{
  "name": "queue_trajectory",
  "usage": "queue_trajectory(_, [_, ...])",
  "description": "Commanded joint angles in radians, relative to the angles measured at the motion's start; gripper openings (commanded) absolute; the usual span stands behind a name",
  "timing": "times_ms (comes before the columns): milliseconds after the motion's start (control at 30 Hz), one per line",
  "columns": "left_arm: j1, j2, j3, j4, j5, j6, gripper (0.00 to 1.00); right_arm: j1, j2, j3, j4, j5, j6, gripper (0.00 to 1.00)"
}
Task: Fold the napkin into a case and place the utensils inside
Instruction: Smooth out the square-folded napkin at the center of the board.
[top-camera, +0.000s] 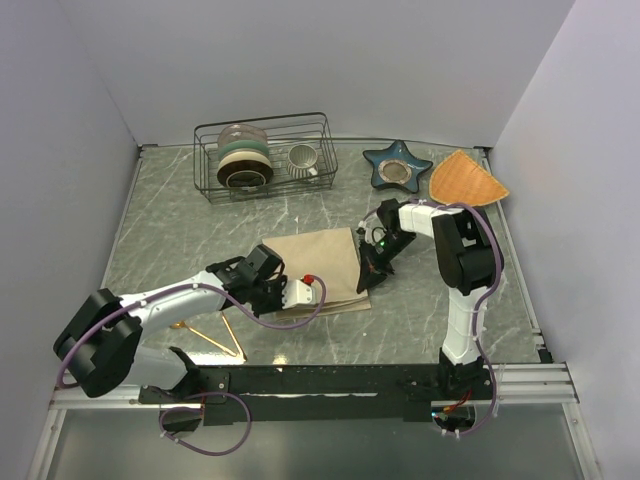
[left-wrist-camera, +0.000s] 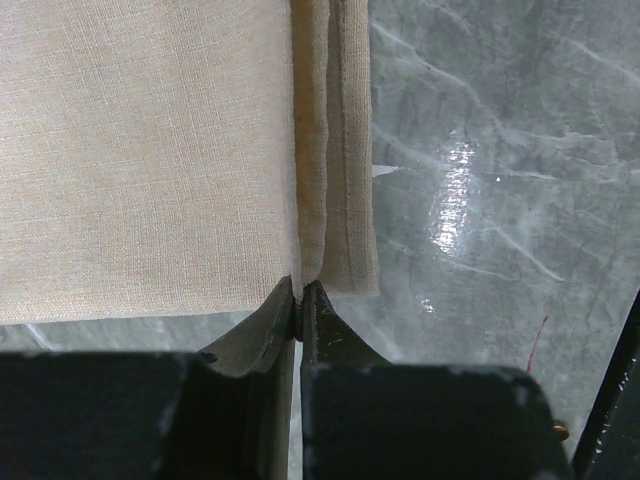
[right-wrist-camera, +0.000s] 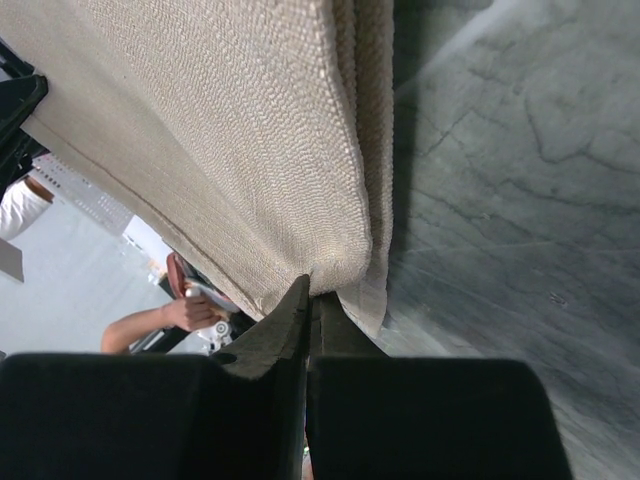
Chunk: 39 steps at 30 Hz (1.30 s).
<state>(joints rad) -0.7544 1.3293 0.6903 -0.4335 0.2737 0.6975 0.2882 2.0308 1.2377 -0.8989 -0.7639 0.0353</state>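
The beige napkin (top-camera: 318, 265) lies folded in layers on the table's middle. My left gripper (top-camera: 280, 300) is at its near left edge, shut on the folded cloth edge (left-wrist-camera: 310, 200). My right gripper (top-camera: 368, 275) is at the napkin's right side, shut on a rounded fold of the cloth (right-wrist-camera: 330, 230). The utensils lie left of the napkin near the front edge: a gold spoon (top-camera: 183, 325) and a gold fork (top-camera: 232, 336), crossing at their near ends. No case shape shows.
A wire rack (top-camera: 265, 155) with dishes and a cup stands at the back. A blue star-shaped dish (top-camera: 397, 165) and an orange wedge mat (top-camera: 466, 180) sit at the back right. Walls close in on three sides.
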Motion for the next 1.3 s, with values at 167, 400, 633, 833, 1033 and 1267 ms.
queue_trajectory(167, [-0.008,-0.034,0.046,-0.106,0.087,-0.007,0.42,0.016,-0.02,0.032,-0.038,0.044,-0.052,0.18])
queue_trajectory(400, [0.069,-0.122,0.15,-0.231,0.16,-0.065,0.47,0.003,-0.136,0.091,-0.15,0.096,-0.123,0.48])
queue_trajectory(633, [0.093,-0.049,0.172,-0.148,0.13,-0.211,0.41,0.008,-0.15,0.212,-0.173,0.051,-0.144,0.49])
queue_trajectory(833, [0.093,0.079,0.164,-0.117,0.11,-0.214,0.32,0.069,-0.096,0.194,-0.107,-0.026,-0.1,0.48])
queue_trajectory(1033, [0.095,0.172,0.141,-0.071,0.033,-0.176,0.24,0.085,-0.038,0.123,-0.029,-0.014,-0.089,0.47])
queue_trajectory(1267, [0.141,0.309,0.173,-0.043,-0.067,-0.096,0.21,0.054,0.011,0.072,0.041,0.078,-0.045,0.45])
